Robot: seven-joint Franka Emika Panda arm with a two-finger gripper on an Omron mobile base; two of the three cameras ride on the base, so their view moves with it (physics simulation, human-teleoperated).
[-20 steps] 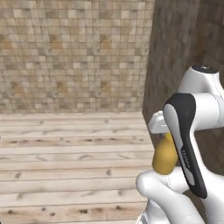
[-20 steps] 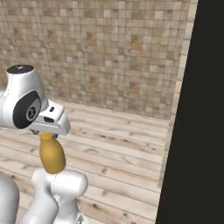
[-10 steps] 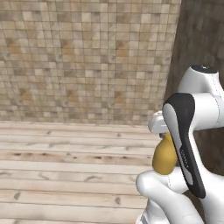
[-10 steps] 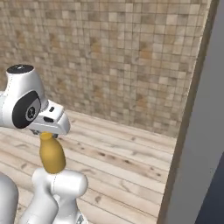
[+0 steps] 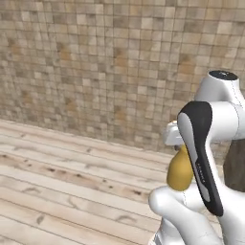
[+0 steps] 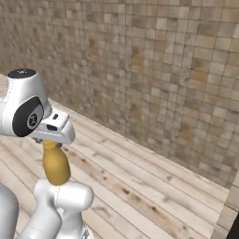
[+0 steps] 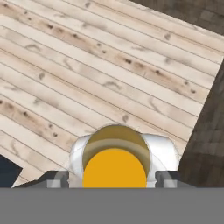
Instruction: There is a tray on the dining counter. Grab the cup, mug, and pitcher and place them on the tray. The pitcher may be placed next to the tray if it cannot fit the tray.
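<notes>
1. The pitcher (image 6: 56, 164) hangs upright below the hand, carried over a wooden plank floor (image 5: 72, 186) in front of a tiled wall (image 6: 154, 70); no tray or surface is in sight.
2. This looks like the carry step, so the pitcher should be kept vertical and the hand steady while the base drives.
3. It makes sense to lower it only once the tray or the surface beside it comes into view.
4. The jaws (image 7: 114, 175) stand fairly wide, one finger on each side of the pitcher's top, which sits between them in the hand view.
5. They appear to grip the neck, since nothing else supports the pitcher.
</notes>
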